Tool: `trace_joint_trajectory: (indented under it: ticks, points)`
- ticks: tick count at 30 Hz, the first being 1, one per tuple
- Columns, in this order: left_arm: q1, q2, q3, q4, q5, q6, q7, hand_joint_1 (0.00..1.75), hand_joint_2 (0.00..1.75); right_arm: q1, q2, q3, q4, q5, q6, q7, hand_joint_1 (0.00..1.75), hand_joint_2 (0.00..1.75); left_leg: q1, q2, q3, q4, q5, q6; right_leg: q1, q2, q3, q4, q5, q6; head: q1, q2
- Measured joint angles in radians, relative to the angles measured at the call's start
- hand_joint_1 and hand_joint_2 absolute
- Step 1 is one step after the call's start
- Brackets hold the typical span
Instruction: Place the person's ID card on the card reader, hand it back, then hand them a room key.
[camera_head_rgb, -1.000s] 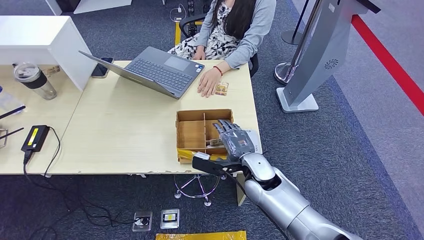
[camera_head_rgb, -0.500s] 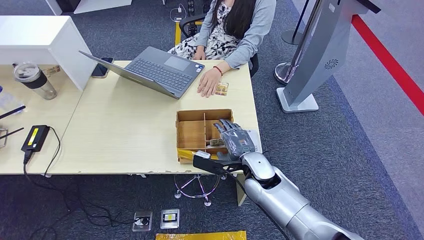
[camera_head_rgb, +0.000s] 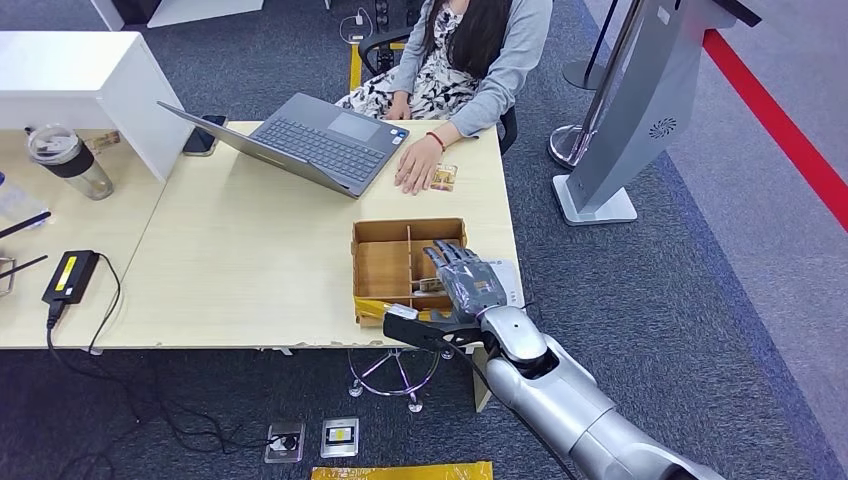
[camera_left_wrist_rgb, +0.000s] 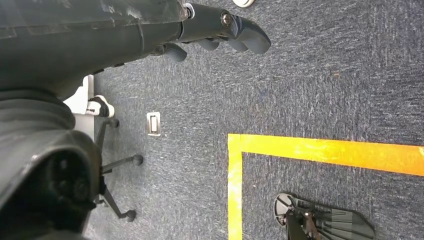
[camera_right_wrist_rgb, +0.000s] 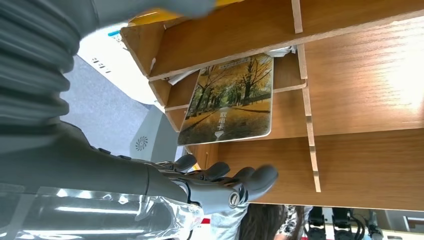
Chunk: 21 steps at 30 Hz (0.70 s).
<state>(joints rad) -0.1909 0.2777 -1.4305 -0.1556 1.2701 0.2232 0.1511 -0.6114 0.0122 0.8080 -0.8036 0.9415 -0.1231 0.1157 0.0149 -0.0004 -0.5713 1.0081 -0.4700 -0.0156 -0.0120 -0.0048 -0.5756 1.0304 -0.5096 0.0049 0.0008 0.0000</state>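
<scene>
— Where is the right robot hand (camera_head_rgb: 468, 283) now?
— Over the wooden box (camera_head_rgb: 385, 268) on the table (camera_head_rgb: 250, 260). It has barely moved since a second ago. Its fingers are spread flat and it holds nothing.
— And the room key (camera_right_wrist_rgb: 231, 99)?
— It lies in a slot of the box, between the thumb and the fingers, not touched.
— The left robot hand (camera_left_wrist_rgb: 220, 30)?
— It hangs over the carpet (camera_left_wrist_rgb: 320, 90), fingers curled, holding nothing.
— The ID card (camera_head_rgb: 444, 177)?
— On the table, beside the person's hand (camera_head_rgb: 415, 163), same as before.

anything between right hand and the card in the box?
Nothing. In the right wrist view the right hand hovers open beside the room key card lying in the wooden box; just bare box wood between them.
</scene>
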Motion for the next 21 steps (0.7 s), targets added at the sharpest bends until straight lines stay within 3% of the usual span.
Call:
trace_joint_trajectory:
  ticks: [3,7,21]
  points:
    - [0.000,0.000,-0.003,0.000,0.000,-0.003,0.000,0.00,0.00,0.000,0.000,0.000,0.004,-0.001,-0.005,-0.005,0.00,1.75,0.000,0.000,0.000,0.000,0.000,0.000,0.000,0.000,0.000,0.000,0.000,0.000,0.000,0.000]
    - [0.000,0.000,-0.004,0.000,0.000,-0.004,0.000,0.00,0.00,0.000,0.002,0.000,0.004,-0.007,-0.020,-0.016,1.75,1.75,0.000,0.000,0.000,0.000,0.000,0.000,0.000,0.000,0.000,0.000,0.000,0.000,0.000,0.000]
    - [0.000,0.000,-0.004,0.000,-0.001,-0.004,0.000,0.00,0.00,0.000,0.008,0.000,0.004,-0.024,-0.034,-0.027,1.75,1.75,0.000,0.000,0.000,0.000,0.000,0.000,0.000,0.000,0.000,0.000,0.000,0.000,0.000,0.000]
